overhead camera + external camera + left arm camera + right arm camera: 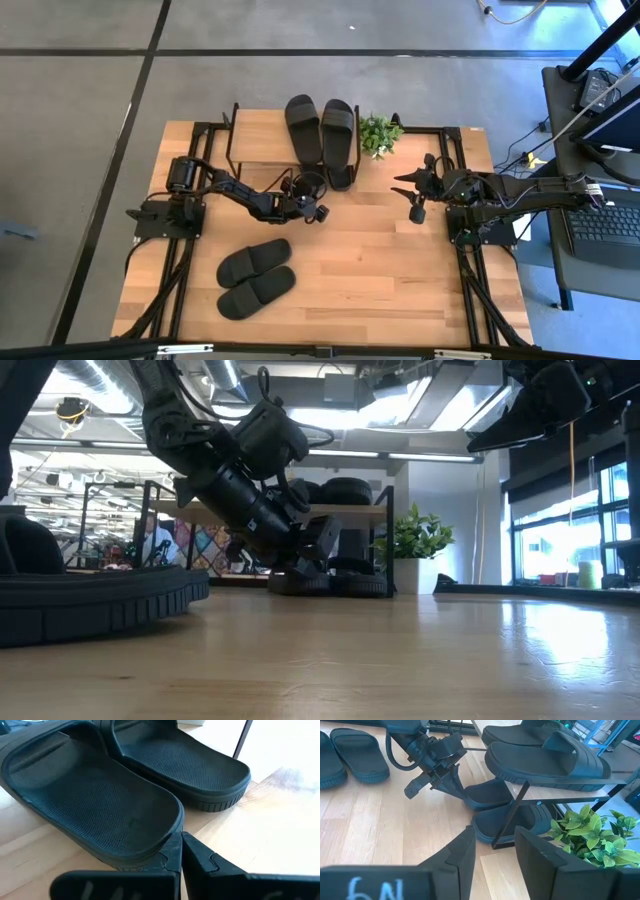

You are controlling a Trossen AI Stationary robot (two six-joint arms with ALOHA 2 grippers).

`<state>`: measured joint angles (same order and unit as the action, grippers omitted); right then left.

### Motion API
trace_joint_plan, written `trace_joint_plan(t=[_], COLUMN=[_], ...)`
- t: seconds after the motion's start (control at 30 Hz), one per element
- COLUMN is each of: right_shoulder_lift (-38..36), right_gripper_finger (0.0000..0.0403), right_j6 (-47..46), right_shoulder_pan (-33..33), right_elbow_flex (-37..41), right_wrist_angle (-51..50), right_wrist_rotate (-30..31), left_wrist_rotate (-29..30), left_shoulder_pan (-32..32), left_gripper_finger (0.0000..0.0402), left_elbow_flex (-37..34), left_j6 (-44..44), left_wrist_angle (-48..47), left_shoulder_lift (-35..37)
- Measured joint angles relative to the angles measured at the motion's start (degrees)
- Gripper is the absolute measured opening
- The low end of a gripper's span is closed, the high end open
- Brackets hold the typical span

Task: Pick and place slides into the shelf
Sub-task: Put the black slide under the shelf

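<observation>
I am counting six black rubber slide sandals, one low wood-topped black-framed shelf, and one small green potted plant.

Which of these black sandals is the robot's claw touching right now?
One of the lower-tier slides under the shelf: the left gripper is at its heel. The pair on top and the pair on the table lie untouched.

The high view looks straight down on the whole bench; the low view sits at bench-top height, facing the shelf across it; the left wrist view hangs very close over two slides; the right wrist view shares the shelf and the plant from nearby.
</observation>
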<state>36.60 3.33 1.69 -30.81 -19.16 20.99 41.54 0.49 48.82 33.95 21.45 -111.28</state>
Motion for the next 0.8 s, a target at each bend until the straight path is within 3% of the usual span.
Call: trace_joint_plan(t=[0.17, 0.37, 0.6, 0.8], right_shoulder_lift=[0.0, 0.0, 0.0, 0.0], right_gripper_finger=[0.0138, 0.0138, 0.0138, 0.0138], right_j6=[0.0, 0.0, 0.0, -0.4], right_shoulder_pan=[0.0, 0.0, 0.0, 0.0], right_elbow_flex=[0.0, 0.0, 0.0, 0.0], right_wrist_angle=[0.0, 0.0, 0.1, 0.4], right_wrist_rotate=[0.0, 0.0, 0.0, 0.0], left_wrist_rotate=[0.3, -3.4, -9.8, -18.8], left_shoulder_pan=[-0.2, -2.1, -5.4, -8.1], left_gripper_finger=[0.0, 0.0, 0.0, 0.0], left_elbow_flex=[0.0, 0.0, 0.0, 0.0], left_j6=[0.0, -3.1, -4.6, -6.1], left_wrist_angle=[0.1, -0.2, 0.1, 0.0], left_shoulder_lift=[0.1, 1.0, 5.4, 12.9])
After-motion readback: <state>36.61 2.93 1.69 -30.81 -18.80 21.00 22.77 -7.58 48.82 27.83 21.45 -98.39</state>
